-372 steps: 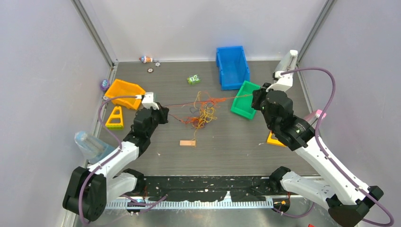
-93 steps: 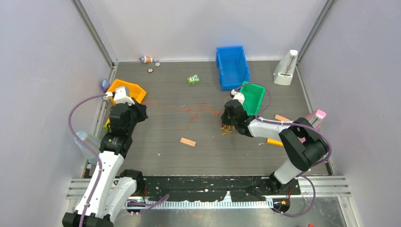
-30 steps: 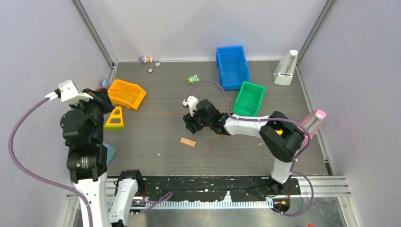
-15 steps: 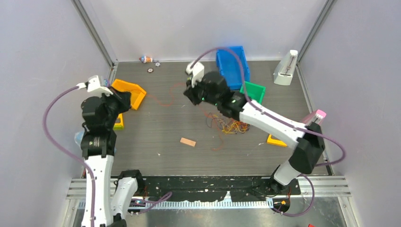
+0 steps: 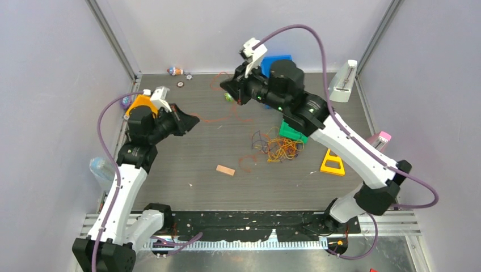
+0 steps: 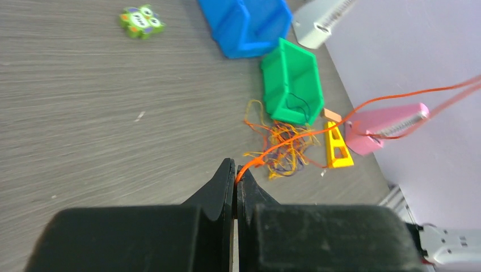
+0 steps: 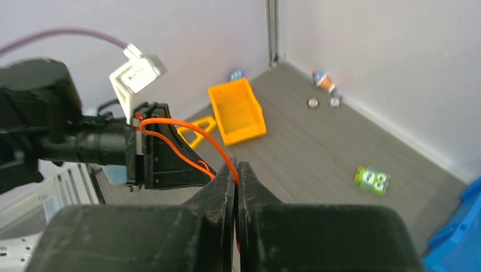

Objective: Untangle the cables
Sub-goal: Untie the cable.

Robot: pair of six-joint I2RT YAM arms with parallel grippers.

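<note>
From above, the left arm (image 5: 122, 187) rises from its base at the near left corner, bends at the elbow and leans its wrist inward. This puts the left gripper (image 5: 194, 119) at about 9 o'clock on the table, pointing toward 3 o'clock. Its fingers (image 6: 218, 190) are pressed together, pinching an orange cable (image 6: 258, 160) at the very tips. An orange bin (image 5: 138, 105) peeks out behind that wrist at 10 o'clock.

From the left gripper the orange cable runs toward 1 o'clock to the right gripper (image 5: 226, 89), which is held above the table near 12 o'clock. The right arm (image 5: 351, 150) climbs from its base at the near right and folds at an elbow by the 4 o'clock edge. Its long forearm then reaches back across toward 11 o'clock. Its fingers (image 7: 218, 190) are closed flat on the same cable. In the right wrist view the left gripper faces it close by, with the cable looping between the two.

The rest of the cables (image 5: 276, 148) lie in a loose heap just toward 4 o'clock of the table's centre, orange-yellow, red and dark strands mingled, apart from both grippers. A green bin (image 5: 290, 134) sits just beside the heap at its 1 o'clock. A wooden block (image 5: 225, 170) lies at its 8 o'clock and a yellow triangle (image 5: 332, 163) at its 4 o'clock. Whether the pinched cable is free of the heap cannot be told.
</note>
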